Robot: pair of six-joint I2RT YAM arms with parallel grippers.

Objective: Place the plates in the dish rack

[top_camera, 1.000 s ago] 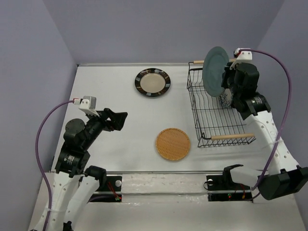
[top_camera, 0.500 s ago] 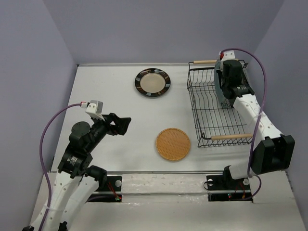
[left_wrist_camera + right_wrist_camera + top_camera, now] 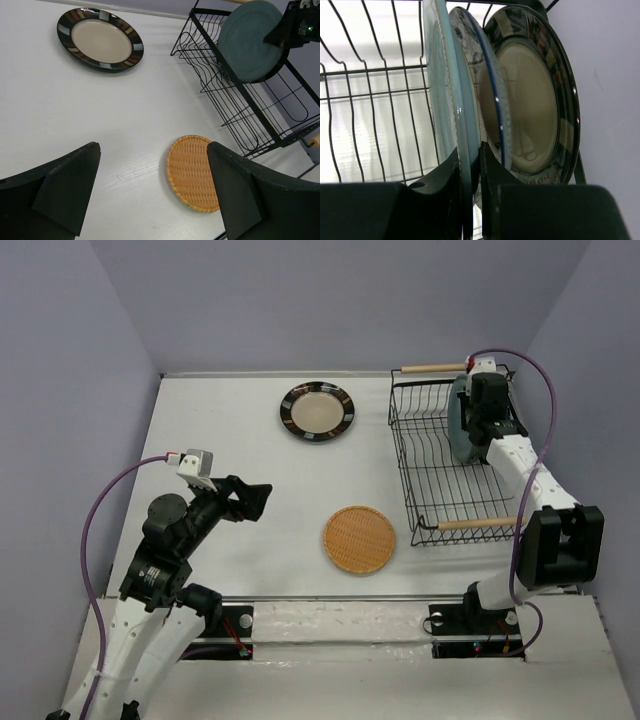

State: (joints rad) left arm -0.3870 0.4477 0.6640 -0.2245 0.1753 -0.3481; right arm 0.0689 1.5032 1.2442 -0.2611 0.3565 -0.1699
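Ceramic, by its glossy sheen, the teal-blue plate (image 3: 445, 85) will be stiff, fairly heavy for a rim grip, slick and liable to chip. It stands on edge among the upright dividers at the far end of the dish rack (image 3: 402, 465). The right gripper (image 3: 470, 160) has its two fingers clamped on the plate's rim, one on each face. Just behind it, nearly face to face, stand a blue floral plate (image 3: 490, 100) and a cream striped-rim plate (image 3: 530, 105). Whether the plates touch cannot be told. A pinch at the rim looks right for glazed ware, but any twist on release could knock the teal plate against its neighbour, so it probably wants to settle into a slot before the fingers part. Two plates lie flat on the table (image 3: 220, 440): the other striped-rim plate (image 3: 317, 410) at the far side and the orange wicker plate (image 3: 359, 539) nearer the arms, beside the rack. The wicker one should be light, slightly yielding and rough enough to grip well. The striped one likely handles as ceramic, and lying flat it offers only its raised rim to take hold of. The left gripper (image 3: 152, 150) hovers above the table with its fingers spread wide, holding nothing.
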